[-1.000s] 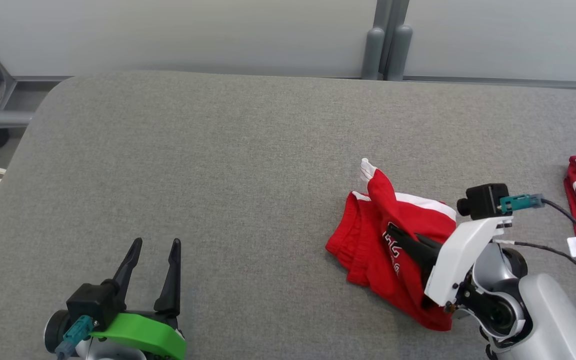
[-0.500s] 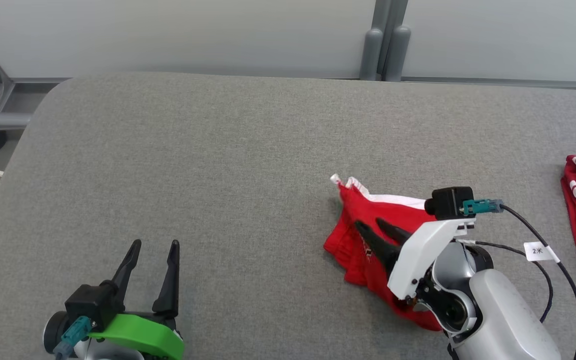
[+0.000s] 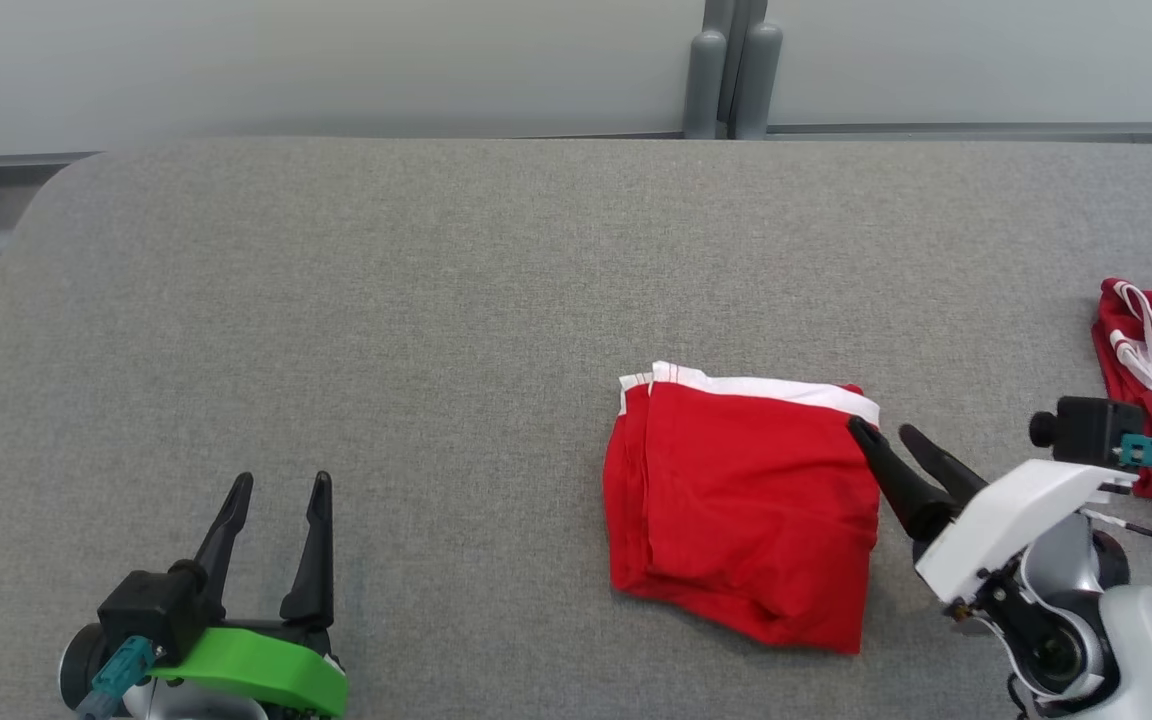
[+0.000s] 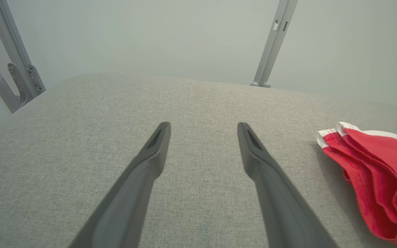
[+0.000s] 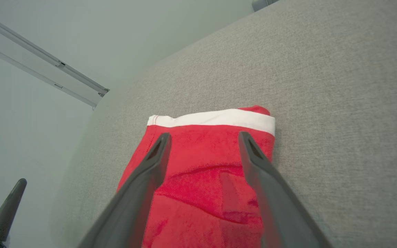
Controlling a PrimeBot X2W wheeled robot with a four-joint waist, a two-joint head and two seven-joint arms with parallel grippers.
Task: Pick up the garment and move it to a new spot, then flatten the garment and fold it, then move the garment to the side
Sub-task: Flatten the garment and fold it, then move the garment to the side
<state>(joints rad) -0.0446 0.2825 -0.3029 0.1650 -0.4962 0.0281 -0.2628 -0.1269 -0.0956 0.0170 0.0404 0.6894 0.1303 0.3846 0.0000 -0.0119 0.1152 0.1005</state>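
Nearest to us, our left gripper (image 3: 281, 480) sits low over the grey padded table (image 3: 386, 300), its two dark fingers spread with nothing between them. It is well apart from the work, and its own wrist view has bare cloth straight ahead.

Our right gripper (image 3: 881, 430) is likewise spread and empty. Its fingertips point at the right edge of the red garment (image 3: 741, 500), close by the corner that carries the white band (image 3: 766, 388). From the head view we cannot tell whether the nearer tip touches the cloth or hangs just above it. In the right wrist view the fingers frame the garment, with the white band beyond their tips.

The red garment lies right of the table's middle as a compact, roughly square stack. Several layers show at its left edge and the white band runs along its far side. We judge the folding done, or as good as done, so the step in hand is the last one: moving it to the side.

That move, we think, calls for closing the right gripper on all the layers at once, low at the edge, so the stack does not fall open when lifted or dragged. The left gripper could steady the opposite edge.

Farther right, a second red garment (image 3: 1151, 340) with white stripes lies at the table's edge, perhaps marking the side spot. Beyond the table, grey posts (image 3: 731, 70) stand against a pale wall.
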